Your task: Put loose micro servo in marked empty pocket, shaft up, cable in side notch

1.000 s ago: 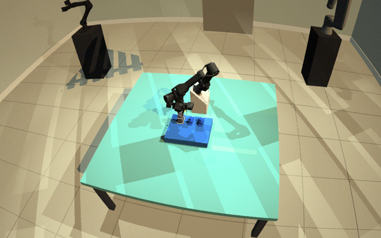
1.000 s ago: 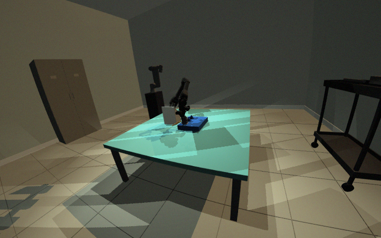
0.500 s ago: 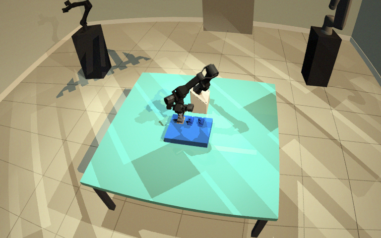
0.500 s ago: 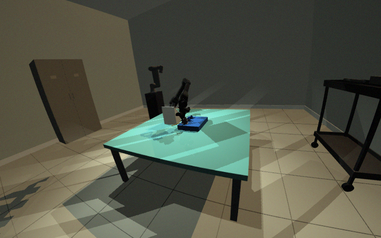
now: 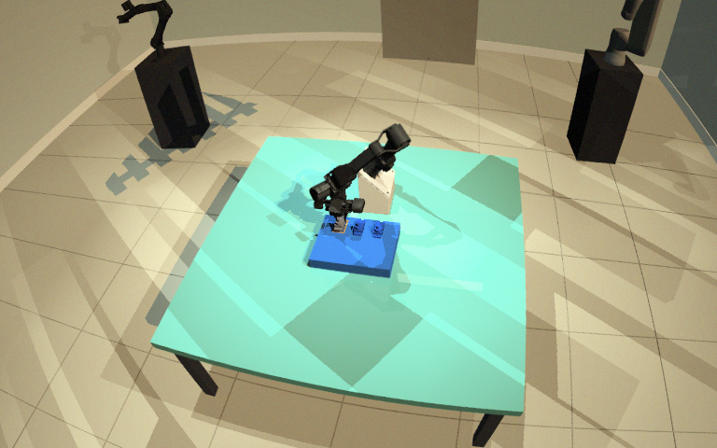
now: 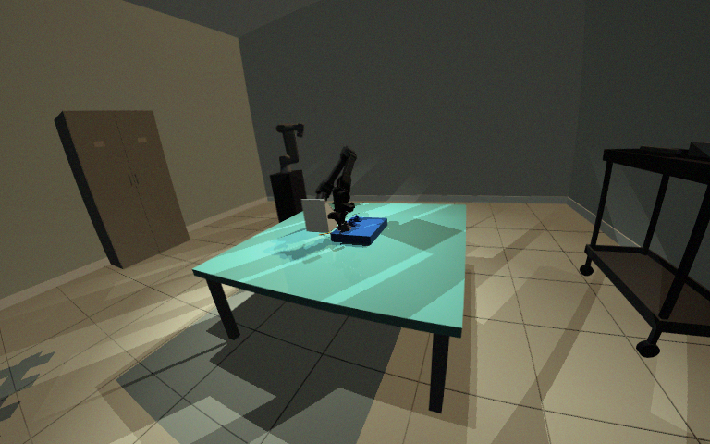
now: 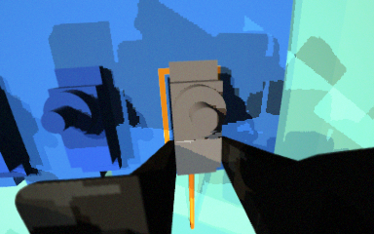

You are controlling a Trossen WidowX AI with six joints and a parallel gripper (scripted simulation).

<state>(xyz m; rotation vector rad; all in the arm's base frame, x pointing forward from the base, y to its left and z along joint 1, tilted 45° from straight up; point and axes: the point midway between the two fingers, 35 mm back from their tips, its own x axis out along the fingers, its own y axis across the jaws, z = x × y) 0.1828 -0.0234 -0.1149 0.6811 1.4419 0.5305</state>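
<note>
The grey micro servo (image 7: 197, 102) (image 5: 339, 226) is held between the fingers of my gripper (image 7: 196, 144), which is shut on it. Its round output shaft faces up toward the wrist camera. It is over the orange-outlined pocket (image 7: 163, 93), whose left edge shows beside the servo; the servo covers the pocket's inside. An orange cable (image 7: 192, 200) runs from the servo's near end. The blue deck (image 5: 351, 253) (image 6: 366, 228) lies under the gripper. Whether the ears touch the deck and whether the cable is in the notch cannot be told.
Two blue servos (image 5: 358, 227) (image 5: 377, 229) stand on the deck beside the pocket; the nearer one (image 7: 80, 117) is left of the held servo in the wrist view. The pale block-shaped arm base (image 5: 376, 196) (image 6: 316, 215) stands behind the deck on the green table (image 5: 237, 274).
</note>
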